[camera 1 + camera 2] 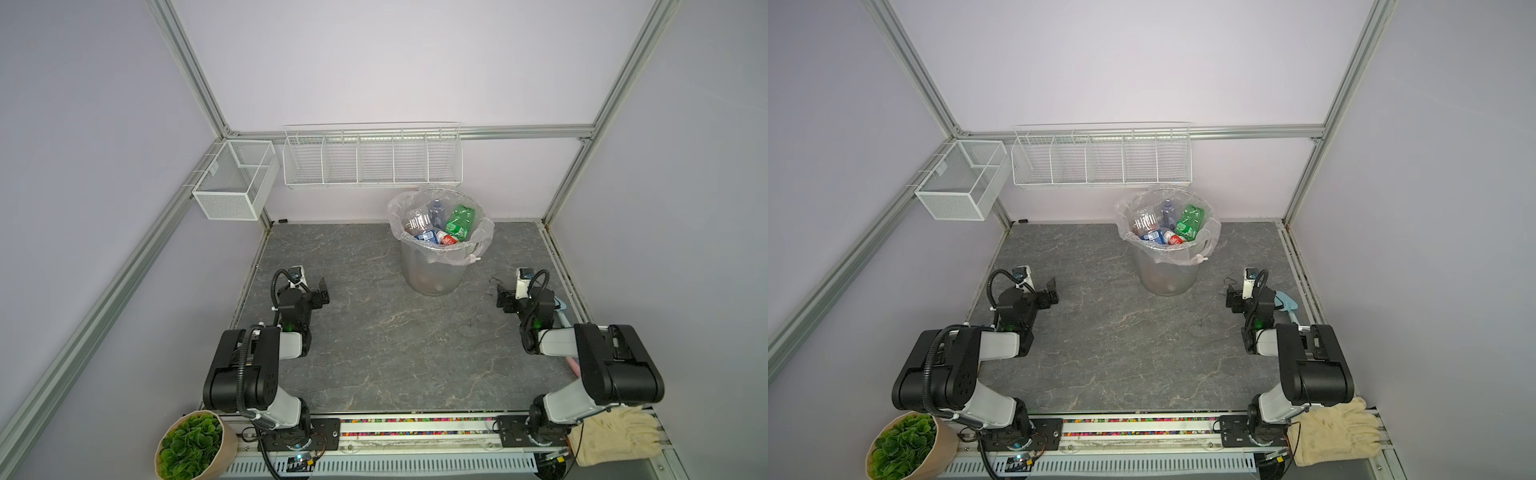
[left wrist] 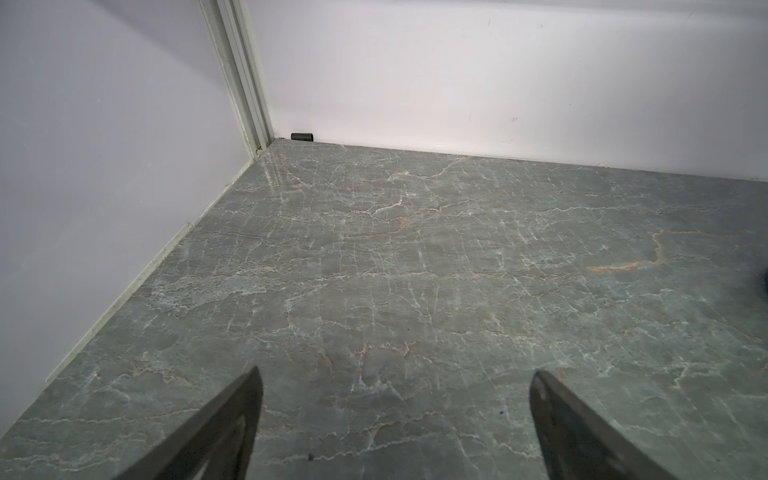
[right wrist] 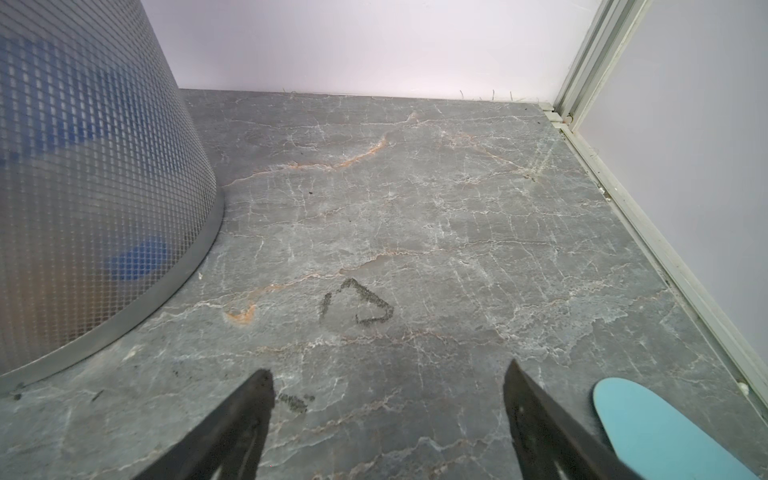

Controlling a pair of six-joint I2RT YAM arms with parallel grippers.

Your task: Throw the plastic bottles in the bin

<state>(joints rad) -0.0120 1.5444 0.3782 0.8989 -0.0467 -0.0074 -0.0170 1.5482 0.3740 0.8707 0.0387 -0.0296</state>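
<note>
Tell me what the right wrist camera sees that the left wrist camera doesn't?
Only the right wrist view shows the bin wall, with blue shapes blurred behind it, a light blue flat object and dark scuff marks. Only the left wrist view shows a small black piece against the back wall. Both show the grey marbled table and an open, empty gripper: left gripper, right gripper.

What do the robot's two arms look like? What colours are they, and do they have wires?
Both arms are chunky black blocks joined by pale grey-white tubes. The left arm has a ribbed black hose looping along it, and the right arm has thin black cables curling near its wrist. A small green light glows on each. The left gripper and right gripper have flat, dark, pointed jaws.
</note>
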